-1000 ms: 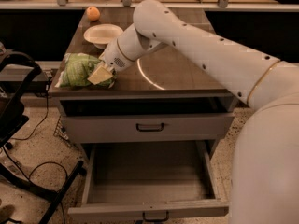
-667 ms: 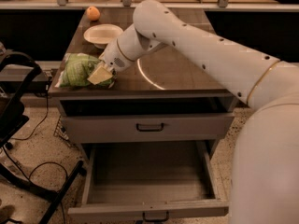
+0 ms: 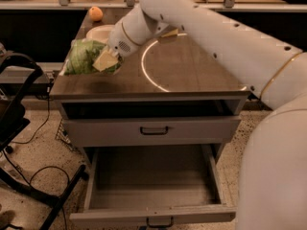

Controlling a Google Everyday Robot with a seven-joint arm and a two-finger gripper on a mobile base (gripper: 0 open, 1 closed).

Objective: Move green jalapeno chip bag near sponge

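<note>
Gripper (image 3: pixel 106 61) is being held clenched on the green jalapeno chip bag (image 3: pixel 82 56), the bag being suspended just above the table's (image 3: pixel 192 73) left edge, bulging leftward past the fingers, near the bowl (image 3: pixel 98 31).

You can read no text, label, brand or number anywhere. The gripper (image 3: pixel 106 61) sits over the left edge of the table (image 3: pixel 192 75). No marking on the bag (image 3: pixel 80 56), just left of it, is legible.

Arm (image 3: pixel 216 28) extends leftward, wrist angled down; gripper (image 3: pixel 106 61) above desk (image 3: pixel 192 75) left edge, fingers clamped on bag (image 3: pixel 82 56).
</note>
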